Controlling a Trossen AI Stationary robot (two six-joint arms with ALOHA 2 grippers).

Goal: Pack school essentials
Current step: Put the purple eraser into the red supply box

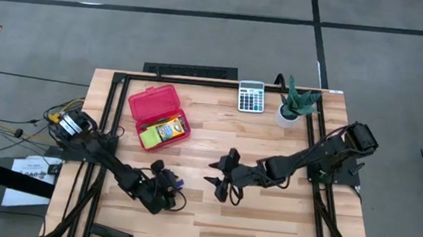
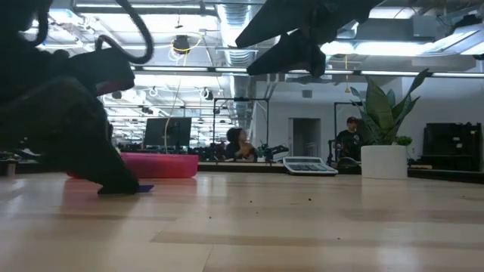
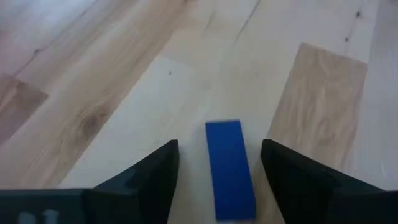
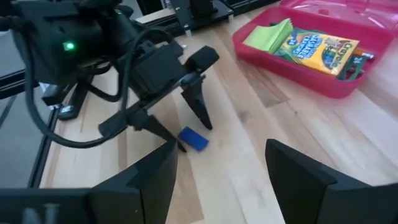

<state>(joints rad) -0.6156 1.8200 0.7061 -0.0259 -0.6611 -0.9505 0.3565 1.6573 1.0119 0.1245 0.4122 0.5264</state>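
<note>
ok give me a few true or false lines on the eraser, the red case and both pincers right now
1. The blue eraser lies on the table between the left pincer fingers, which stand apart. True.
2. The red case is shut. False: it lies open, with the crayon box and the lime sticky-note pad inside.
3. The right pincer holds the eraser. False: it hangs open and empty over the table's middle.
4. The calculator sits beside the potted plant. True.

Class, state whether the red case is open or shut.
Open: the red case shows its crayon box and sticky-note pad inside.
</note>
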